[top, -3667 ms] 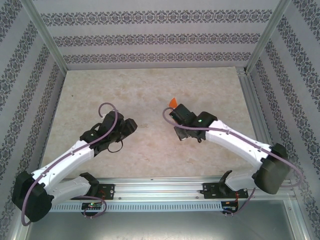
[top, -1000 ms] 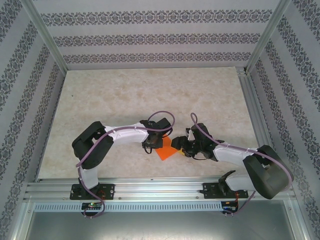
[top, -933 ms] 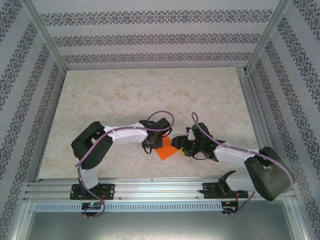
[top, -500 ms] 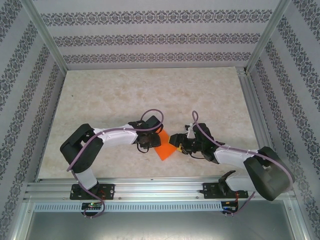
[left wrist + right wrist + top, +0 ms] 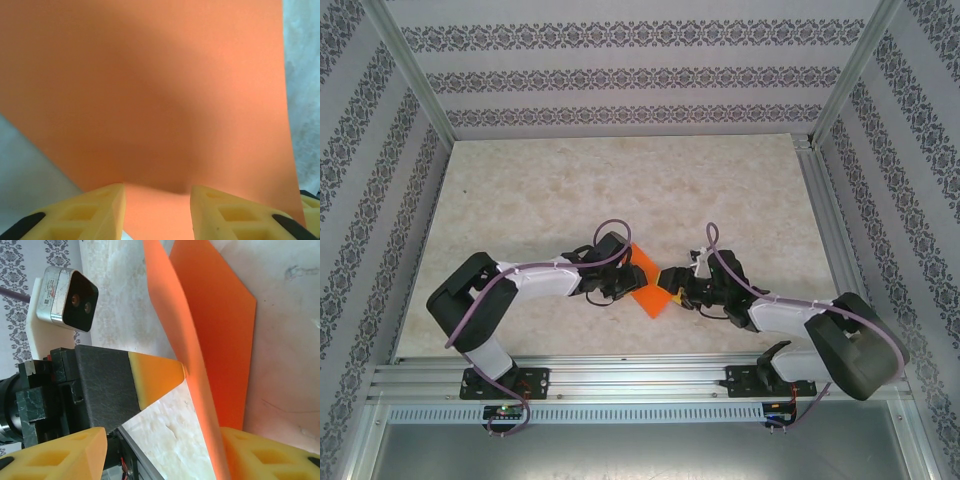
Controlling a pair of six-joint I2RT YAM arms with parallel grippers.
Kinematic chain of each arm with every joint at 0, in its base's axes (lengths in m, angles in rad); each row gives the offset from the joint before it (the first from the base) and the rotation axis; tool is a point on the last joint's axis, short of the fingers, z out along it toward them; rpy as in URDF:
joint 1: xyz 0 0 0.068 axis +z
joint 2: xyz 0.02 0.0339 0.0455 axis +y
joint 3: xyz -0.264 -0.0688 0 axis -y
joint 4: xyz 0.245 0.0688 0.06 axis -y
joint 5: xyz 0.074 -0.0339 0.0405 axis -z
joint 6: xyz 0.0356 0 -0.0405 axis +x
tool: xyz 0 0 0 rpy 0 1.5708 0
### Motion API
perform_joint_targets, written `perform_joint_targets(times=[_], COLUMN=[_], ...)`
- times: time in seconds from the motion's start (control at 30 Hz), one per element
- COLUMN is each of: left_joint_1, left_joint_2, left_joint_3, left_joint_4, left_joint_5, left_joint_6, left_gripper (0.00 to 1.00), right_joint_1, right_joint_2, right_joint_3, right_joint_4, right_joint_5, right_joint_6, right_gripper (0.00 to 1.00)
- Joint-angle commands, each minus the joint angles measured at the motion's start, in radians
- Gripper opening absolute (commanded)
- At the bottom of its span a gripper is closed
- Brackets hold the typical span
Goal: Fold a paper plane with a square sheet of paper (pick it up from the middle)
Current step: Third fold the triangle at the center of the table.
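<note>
**Orange square sheet of paper (image 5: 650,291), flap up, unpinched**

It lies on the counter (image 5: 570,190), near the front. Left fingers (image 5: 95,210) touch it from one side, narrowly parted; right fingers (image 5: 65,455) stand wide around the raised flap. Ungripped, the flap could spring flat or crease crooked.

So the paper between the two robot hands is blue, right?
Not blue. The square sheet of paper is bright orange, as the top external view shows. The rest is right: it sits between the left gripper and the right gripper.
</note>
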Motion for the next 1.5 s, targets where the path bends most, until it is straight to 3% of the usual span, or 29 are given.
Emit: perform_joint_targets(times=[0.0,0.13,0.37,0.73,0.97,1.3,1.47], left_joint_1=[0.006,0.007,0.003,-0.018,-0.024,-0.029,-0.029], left_joint_2=[-0.036,-0.058,-0.036,0.016,0.057,0.038,0.044], left_joint_3=[0.013,0.011,0.024,0.047,0.032,0.022,0.003], left_joint_4=[0.029,0.040,0.093,0.155,0.208,0.216,0.279], left_joint_5=[0.011,0.016,0.068,0.125,0.135,0.132,0.154], left_joint_6=[-0.009,-0.003,-0.005,-0.015,-0.050,-0.059,-0.091], left_gripper=[0.40,0.39,0.36,0.39,0.36,0.46,0.52], right_joint_1=[0.002,-0.014,-0.026,-0.038,-0.043,-0.030,-0.030], right_joint_2=[-0.070,-0.119,-0.150,-0.262,-0.224,-0.151,-0.172], right_joint_3=[-0.004,0.002,-0.003,-0.021,-0.012,0.006,0.006], right_joint_4=[-0.114,-0.224,-0.181,-0.254,-0.202,-0.090,-0.143], right_joint_5=[0.062,0.083,0.057,0.082,0.040,0.007,0.021], right_joint_6=[-0.036,-0.060,-0.037,-0.038,-0.030,0.000,-0.012], right_gripper=[0.60,0.61,0.57,0.55,0.53,0.54,0.55])
